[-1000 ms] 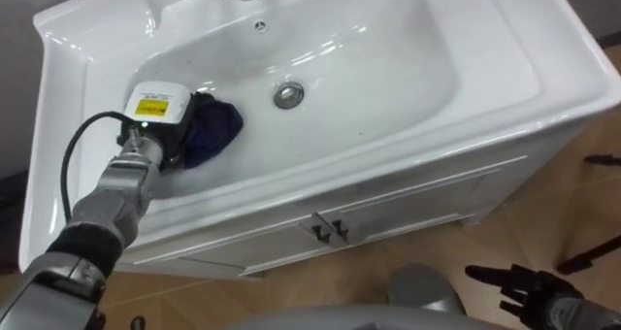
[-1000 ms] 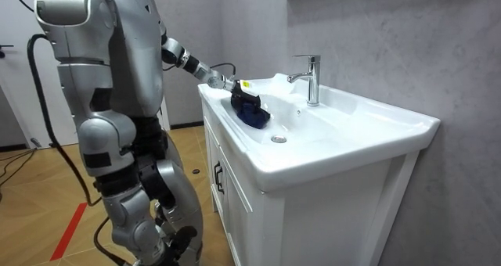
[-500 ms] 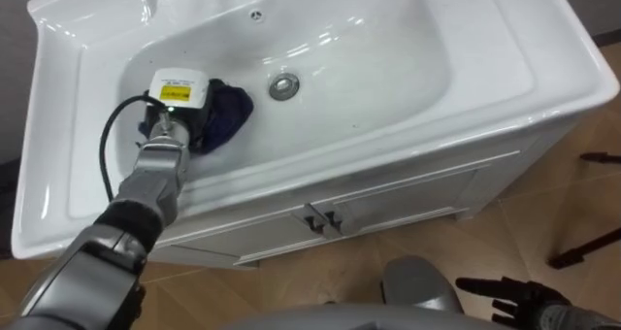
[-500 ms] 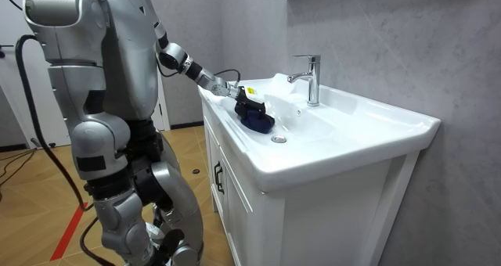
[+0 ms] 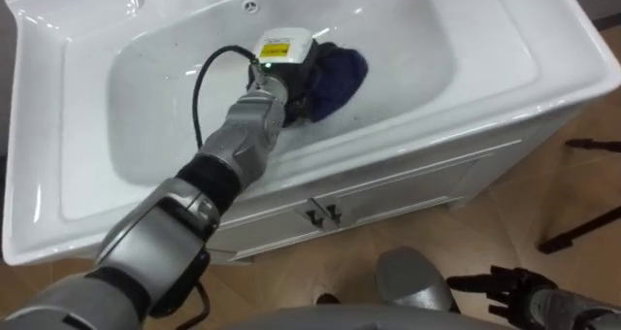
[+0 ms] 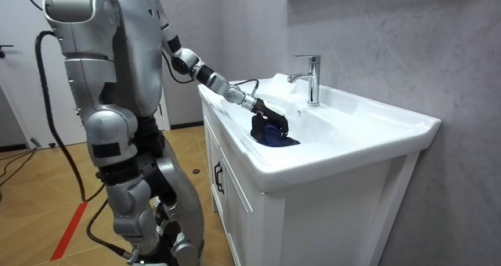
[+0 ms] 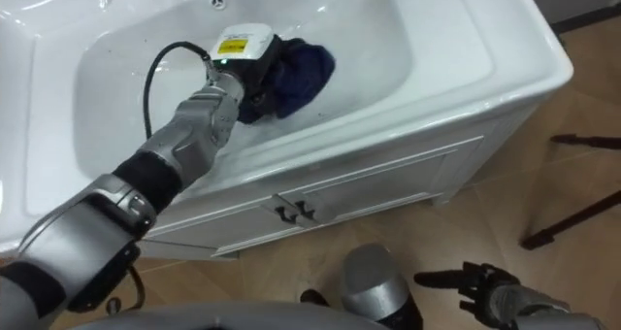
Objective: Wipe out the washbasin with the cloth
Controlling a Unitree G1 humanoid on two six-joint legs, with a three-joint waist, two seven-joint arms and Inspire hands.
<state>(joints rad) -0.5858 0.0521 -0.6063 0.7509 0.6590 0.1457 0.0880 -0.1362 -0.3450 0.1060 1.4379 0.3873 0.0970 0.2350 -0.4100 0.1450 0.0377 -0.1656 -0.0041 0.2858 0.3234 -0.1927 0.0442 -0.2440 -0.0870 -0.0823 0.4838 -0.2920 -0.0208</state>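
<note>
Bearing down on the blue cloth [image 5: 342,70] at upper centre so it rubs the basin [image 5: 427,39], the left hand [image 5: 283,76] may be clamped on it; I cannot tell.

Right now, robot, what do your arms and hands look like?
My left arm has rounded silver-grey shells with black bands at the joints. A black cable loops to its wrist, and the dark left hand wears a white tag with a yellow label. My right hand is black too.
</note>
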